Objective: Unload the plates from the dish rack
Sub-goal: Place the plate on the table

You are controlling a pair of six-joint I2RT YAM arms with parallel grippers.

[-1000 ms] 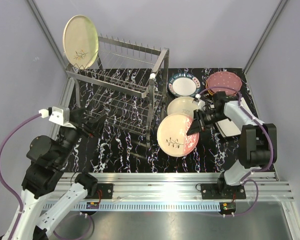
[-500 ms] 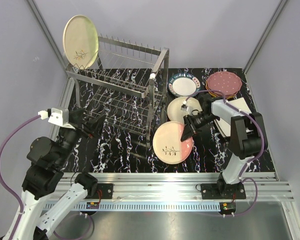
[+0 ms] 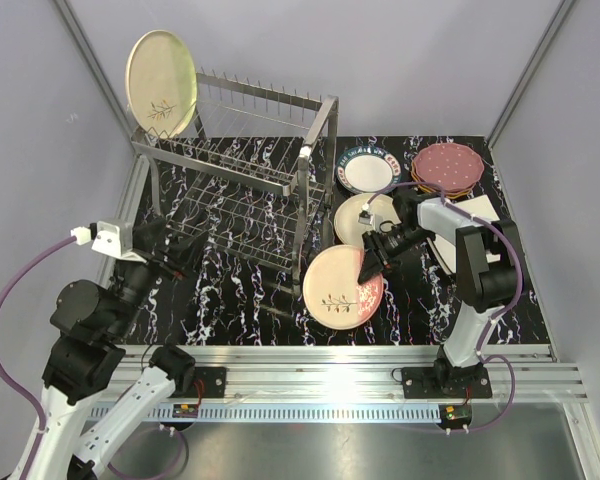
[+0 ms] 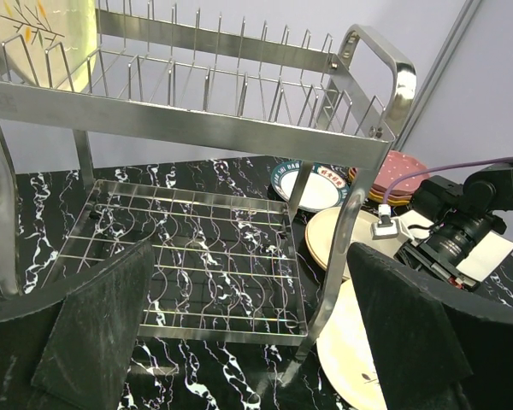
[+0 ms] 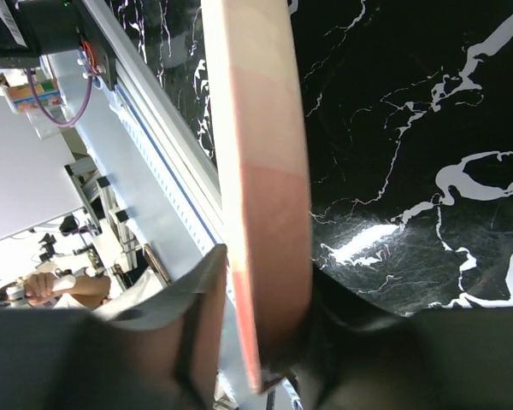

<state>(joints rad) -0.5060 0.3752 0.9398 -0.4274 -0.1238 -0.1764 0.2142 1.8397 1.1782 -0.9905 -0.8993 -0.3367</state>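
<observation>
Between right gripper point(image 3: 367, 268) fingers: rim of pink-cream plate point(image 3: 338, 288), jaws narrow, can't tell if clamped. Plate low over table point(image 3: 230, 300), just beside dish rack point(image 3: 245, 190). Left gripper point(image 4: 252, 342) wide open, empty, facing rack. Cream plate point(image 3: 160, 83) upright on top tier.

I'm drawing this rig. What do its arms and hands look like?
The left arm and right arm have black joints and white shell links. A purple cable loops to each wrist; the left ends in a white plug box. The left hand and right hand each have two flat black fingers.
</observation>
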